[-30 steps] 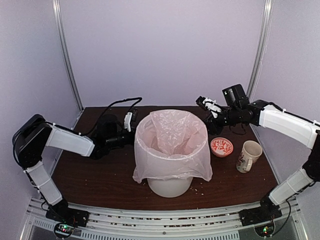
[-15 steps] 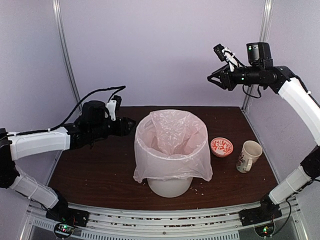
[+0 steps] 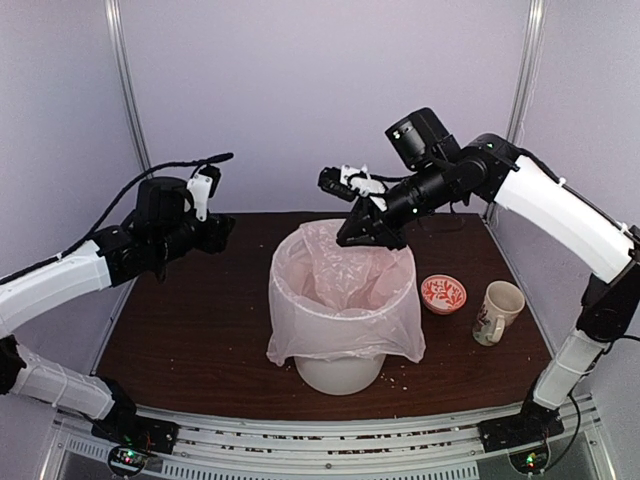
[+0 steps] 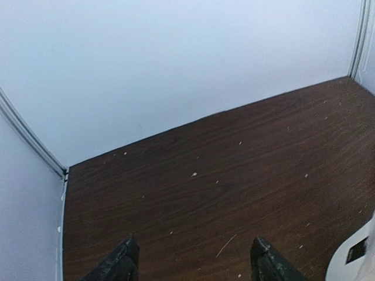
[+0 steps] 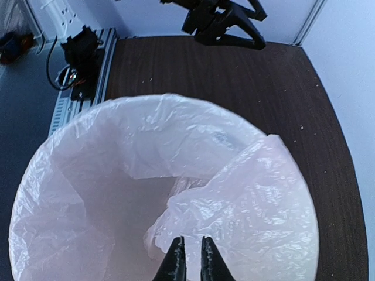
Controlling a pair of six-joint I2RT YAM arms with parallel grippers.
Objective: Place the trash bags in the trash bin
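Note:
The white trash bin (image 3: 340, 375) stands mid-table. The pale-pink trash bag (image 3: 345, 290) lines it, folded over the rim and hanging down the outside, with a loose fold standing up inside. My right gripper (image 3: 347, 238) hovers over the bin's back rim, pointing down. In the right wrist view its tips (image 5: 191, 260) are nearly together and empty, just above the loose fold of the bag (image 5: 246, 199). My left gripper (image 3: 227, 229) is open and empty, raised left of the bin. The left wrist view (image 4: 193, 263) shows bare table.
A small red-and-white bowl (image 3: 443, 293) and a floral mug (image 3: 495, 312) sit right of the bin. Crumbs are scattered on the dark wooden table (image 3: 190, 350). Walls close off the back and both sides. The left arm (image 5: 222, 23) shows beyond the bin in the right wrist view.
My right arm has swung from the back right up and left to above the bin's back rim. My left arm has risen and drawn back left. The bag has not moved.

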